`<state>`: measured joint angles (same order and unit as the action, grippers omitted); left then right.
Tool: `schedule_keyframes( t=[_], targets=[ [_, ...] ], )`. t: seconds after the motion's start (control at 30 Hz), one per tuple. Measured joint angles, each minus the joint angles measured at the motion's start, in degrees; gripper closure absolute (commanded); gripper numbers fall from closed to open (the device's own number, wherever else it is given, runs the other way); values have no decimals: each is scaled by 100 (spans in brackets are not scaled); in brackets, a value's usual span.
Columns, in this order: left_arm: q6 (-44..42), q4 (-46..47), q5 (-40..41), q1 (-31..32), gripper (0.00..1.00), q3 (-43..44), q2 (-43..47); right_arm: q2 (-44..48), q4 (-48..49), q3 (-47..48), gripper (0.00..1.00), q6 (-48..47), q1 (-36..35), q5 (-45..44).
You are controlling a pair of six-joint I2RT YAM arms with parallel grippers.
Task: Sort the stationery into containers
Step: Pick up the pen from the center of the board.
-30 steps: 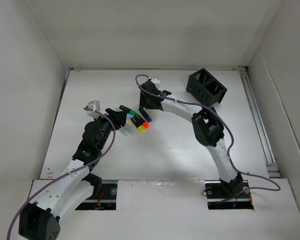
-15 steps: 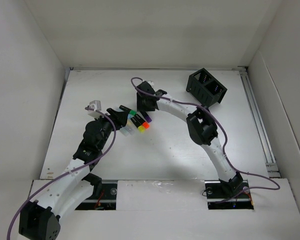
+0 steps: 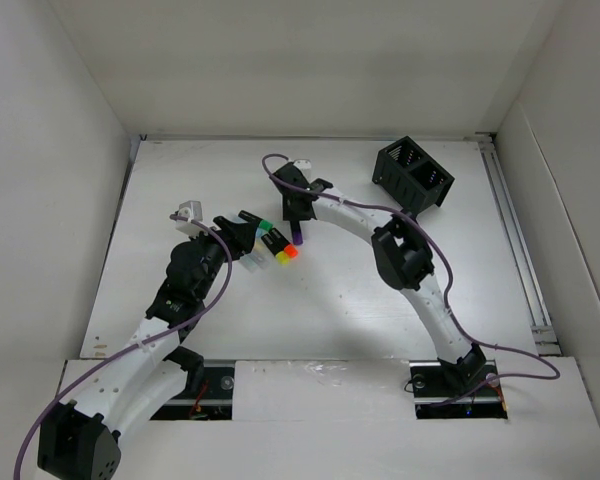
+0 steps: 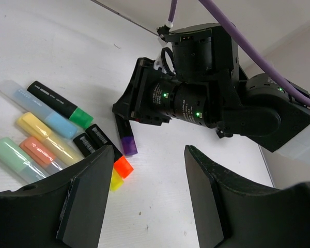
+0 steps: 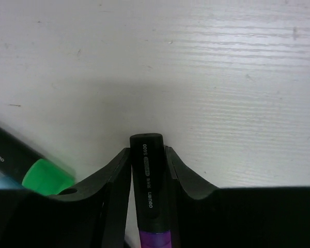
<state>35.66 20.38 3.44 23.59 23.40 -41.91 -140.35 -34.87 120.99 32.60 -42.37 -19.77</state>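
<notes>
black mesh organizer (image 3: 415, 175) near the far right corner of the table (image 3: 320, 310), set askew to the edges and well apart from everything else. purple cable (image 3: 280, 165) looping off the right arm toward the far edge.

around mid-table, nearer the left edge than the right, a cluster of markers (image 3: 270, 240) lying side by side: green marker (image 4: 59, 103), orange marker (image 4: 107, 150), yellow marker (image 4: 83, 143), and next to them four pale markers (image 4: 44, 135) in blue, yellow, green and orange.

left gripper (image 4: 147, 191) on the left-edge side of that cluster, released, fingers spread wide over bare table. cannot tell whether touching any pale marker.

right gripper (image 5: 147, 155) down at the table on the far side of the cluster, clenched on the purple marker (image 5: 147, 201), one finger pressed to each side of its black body. black end showing just past the fingers, purple end on the other side, pointing toward the near edge. cannot tell whether resting on the table or just off it. green marker just beside this gripper's finger, apart from it.
</notes>
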Motion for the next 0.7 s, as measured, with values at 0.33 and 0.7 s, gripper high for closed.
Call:
schedule_keyframes(
  t=[0.33,0.7],
  targets=[
    [0,35,-28,0,46,0,0,286,133,-538,66,7,234,-157],
    [0,63,-48,0,46,0,-42,616,498,-1082,91,116,568,632]
  ],
)
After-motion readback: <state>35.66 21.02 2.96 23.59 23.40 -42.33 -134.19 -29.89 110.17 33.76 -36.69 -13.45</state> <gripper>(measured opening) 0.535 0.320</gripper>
